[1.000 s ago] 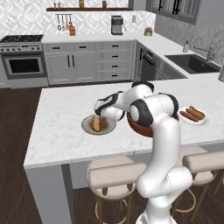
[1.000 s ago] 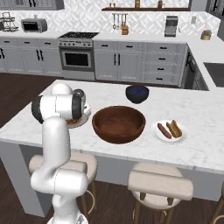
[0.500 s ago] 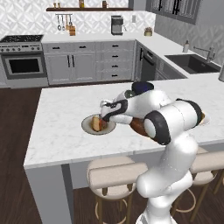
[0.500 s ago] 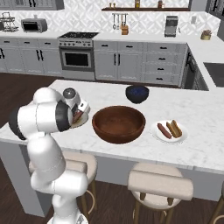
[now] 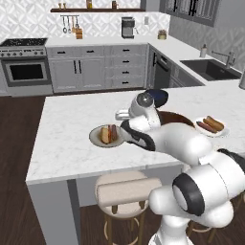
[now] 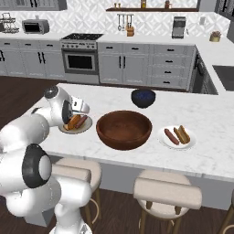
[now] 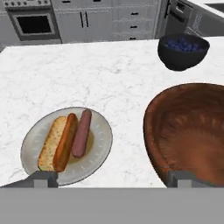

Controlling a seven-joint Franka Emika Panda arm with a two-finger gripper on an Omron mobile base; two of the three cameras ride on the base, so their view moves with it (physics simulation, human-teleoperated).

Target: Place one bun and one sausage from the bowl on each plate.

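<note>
Wooden bowl (image 7: 188, 131) beside grey plate (image 7: 98, 148), blue bowl (image 7: 183, 51) behind, end effector (image 7: 111, 178) wide.

Domestic kitchen, rendered. Marble-topped island (image 6: 114, 98) with padded bar stools (image 6: 167, 194) at 6 o'clock; stainless oven range (image 6: 81, 54) at 11 o'clock; grey shaker cabinets (image 6: 151, 64) along the back wall; coffee maker (image 6: 179, 27) at 1 o'clock; microwave (image 6: 35, 26) at 10 o'clock; sink with faucet (image 5: 213, 68) at 2 o'clock.

Empty brown bowl (image 6: 124, 129) sits between 2 plates (image 7: 100, 135) (image 6: 191, 141), each holding bun and sausage.
</note>
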